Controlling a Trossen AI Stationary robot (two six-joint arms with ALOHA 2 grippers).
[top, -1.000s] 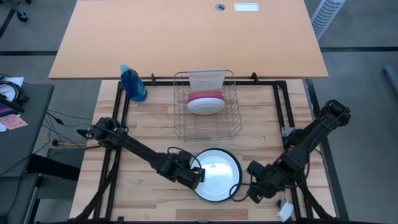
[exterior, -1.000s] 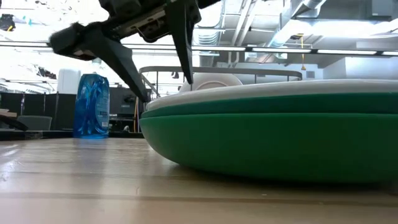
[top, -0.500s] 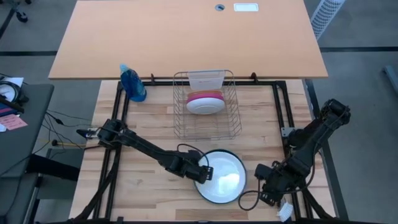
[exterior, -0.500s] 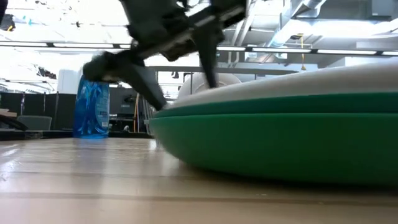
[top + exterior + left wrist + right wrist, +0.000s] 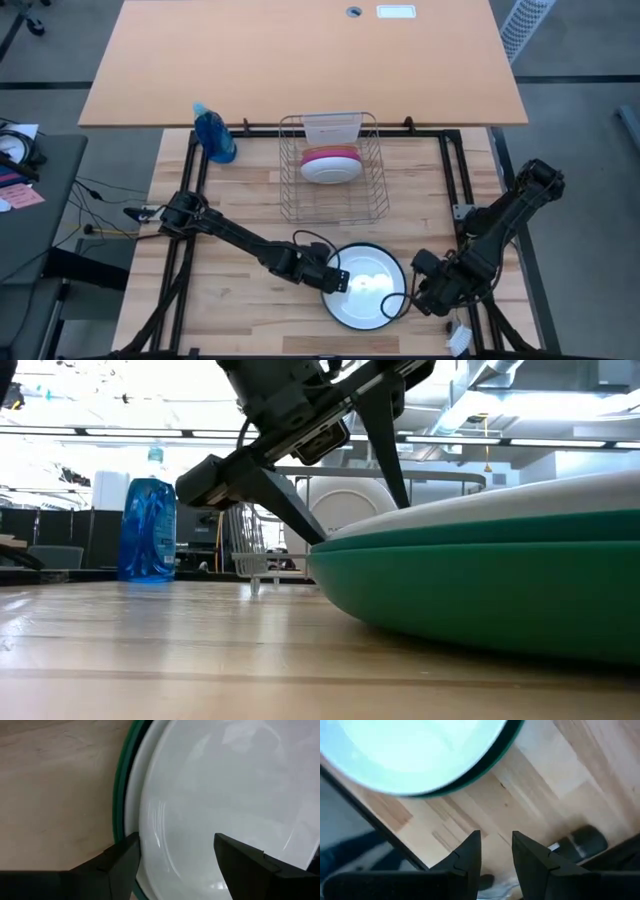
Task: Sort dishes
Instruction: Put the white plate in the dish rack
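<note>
Left pincer (image 5: 338, 279) open astride round white plate's (image 5: 372, 285) rim atop green plate (image 5: 480, 585); should close squarely, probably lifting only white. Right pincer (image 5: 420, 290) open nearby.

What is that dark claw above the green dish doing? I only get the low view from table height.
Observer: That is the left gripper. From above it is at the stack's left edge. Its wrist view shows its open fingers straddling the rim of the white plate, which lies on the green plate.
Operator: Is the other arm helping?
Observer: No. The right gripper is beside the stack's right edge, open over the bare table and holding nothing.
Operator: What is in the wire basket behind?
Observer: From above, the dish rack holds racked plates, a white one in front and a pink one behind it.
</note>
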